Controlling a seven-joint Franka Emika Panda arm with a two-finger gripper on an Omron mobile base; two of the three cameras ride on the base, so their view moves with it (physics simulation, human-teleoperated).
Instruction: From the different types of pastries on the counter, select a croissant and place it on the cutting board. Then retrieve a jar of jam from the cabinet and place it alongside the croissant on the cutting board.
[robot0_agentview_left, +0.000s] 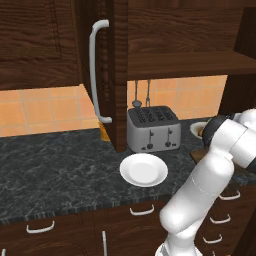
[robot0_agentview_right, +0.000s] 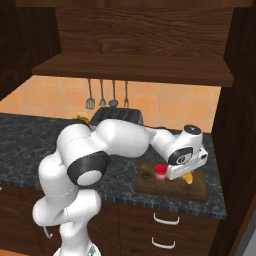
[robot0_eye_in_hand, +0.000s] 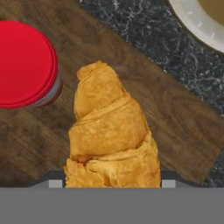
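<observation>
one croissant (robot0_eye_in_hand: 113, 135), golden and flaky, lying on the dark wooden cutting board (robot0_eye_in_hand: 183, 127), with one jar of jam (robot0_eye_in_hand: 26, 65), red-lidded, just beside it on the same board. in the right base view, jar (robot0_agentview_right: 160, 172) standing upright near the board's middle, croissant tip (robot0_agentview_right: 188, 178) peeking out under the hand. gripper (robot0_agentview_right: 176, 172) hanging low over the board, right above the croissant; fingertips barely visible at the bottom of the hand view, so cannot tell whether spread or closed, and no sign of anything held. judged from this: both items apparently placed side by side, so the last step looks all but done. next move probably just a straight lift clear of the board without nudging jar or pastry. further out: black marbled table (robot0_agentview_left: 55, 165) carrying one bare white plate (robot0_agentview_left: 144, 170), one silver toaster (robot0_agentview_left: 153, 129), and a second plate rim (robot0_eye_in_hand: 199, 22) near the board's corner. one wall cabinet door (robot0_agentview_left: 107, 70) standing open, with curved white handle (robot0_agentview_left: 95, 70).
</observation>
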